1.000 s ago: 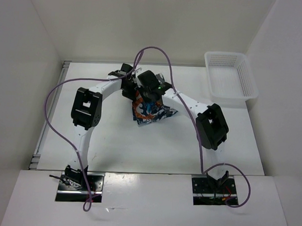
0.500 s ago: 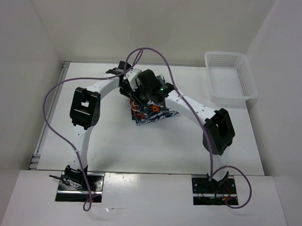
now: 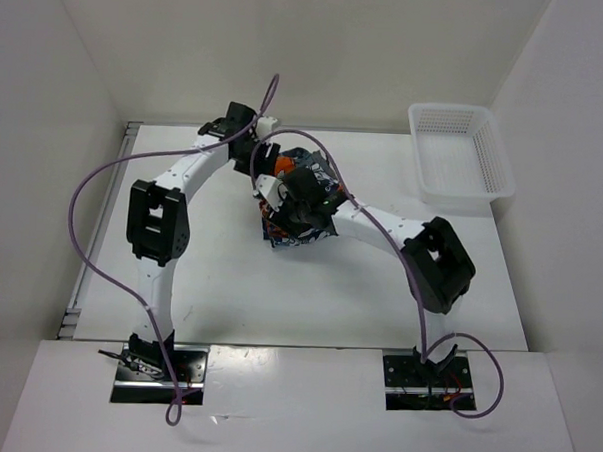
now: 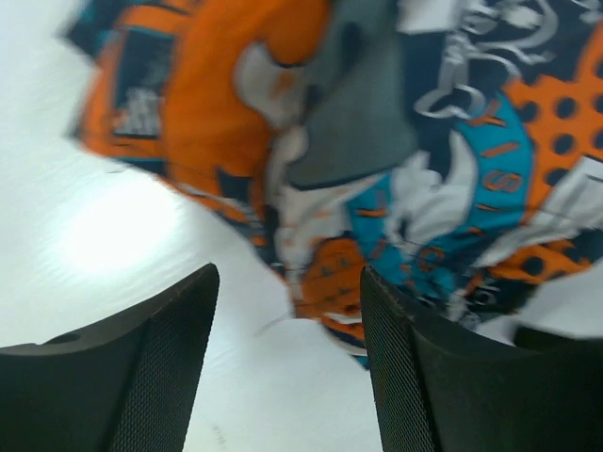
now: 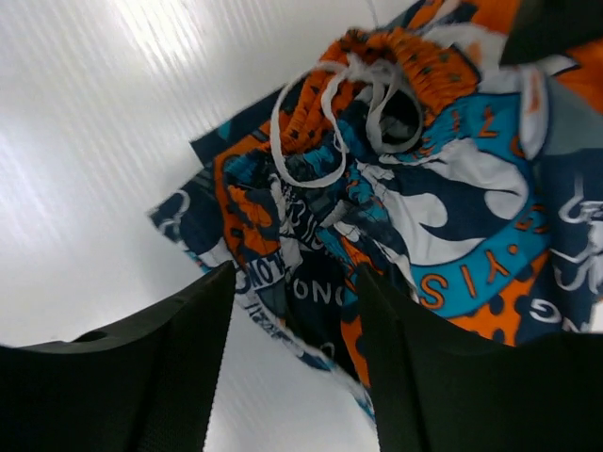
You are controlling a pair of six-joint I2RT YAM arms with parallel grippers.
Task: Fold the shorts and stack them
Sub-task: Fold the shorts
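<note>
Edges: white walls close on left, rear and right; bare table nearer than the cloth.
Basket: far right corner, well apart from the cloth.
Shorts: bunched heap mid-table under both wrists; orange, teal, navy print; white drawstring loose.
Left gripper: fingers spread, holding nothing.
Right gripper: fingers spread, holding nothing.

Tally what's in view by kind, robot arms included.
Shorts: 1
Mesh basket: 1
Robot arms: 2, the left arm and the right arm
Total: 4
</note>
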